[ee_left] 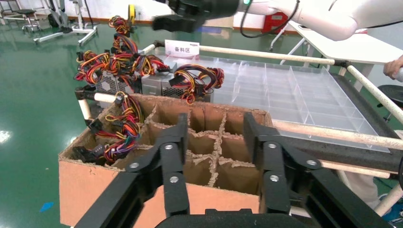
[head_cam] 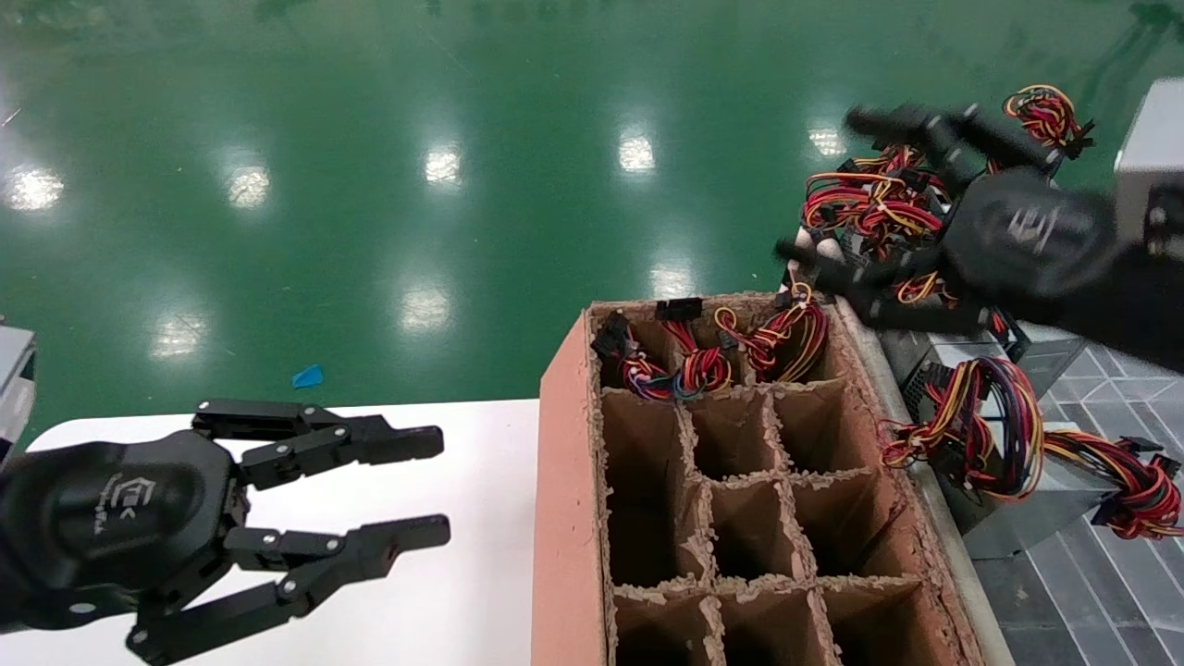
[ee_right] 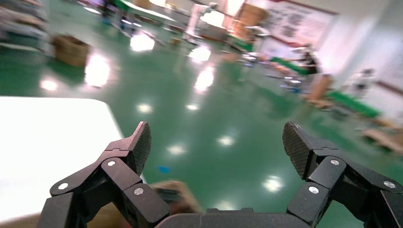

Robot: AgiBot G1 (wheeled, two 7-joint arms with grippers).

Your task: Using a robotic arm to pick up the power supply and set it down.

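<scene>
The right tool (head_cam: 814, 190) hangs released, fingers spread wide and holding nothing. Just beneath and beside it lie the power supplies (head_cam: 1004, 370), grey boxes under tangles of coloured wires (head_cam: 869, 208). The cardboard box (head_cam: 740, 481) with its dividers stands below and to the tool's inner side. The left tool (head_cam: 442, 486) is parked above the white surface (head_cam: 462, 573), also spread apart and holding nothing.
</scene>
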